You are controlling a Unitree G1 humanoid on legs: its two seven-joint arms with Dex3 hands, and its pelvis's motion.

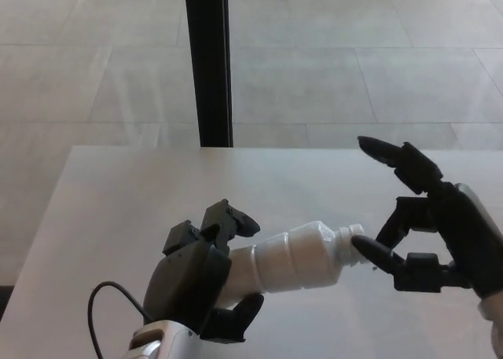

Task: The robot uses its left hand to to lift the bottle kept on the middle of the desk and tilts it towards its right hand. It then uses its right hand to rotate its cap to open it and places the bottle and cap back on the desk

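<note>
Left hand (200, 284) around tilted bottle (295, 255)

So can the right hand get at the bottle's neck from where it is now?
Probably yes. The left hand holds the bottle tilted with its neck toward the open right hand, whose lower finger is already at the mouth; nothing lies between them.

Bottle (295, 257) base hidden in left hand (200, 280); right hand (428, 229) cut off at edge.
</note>
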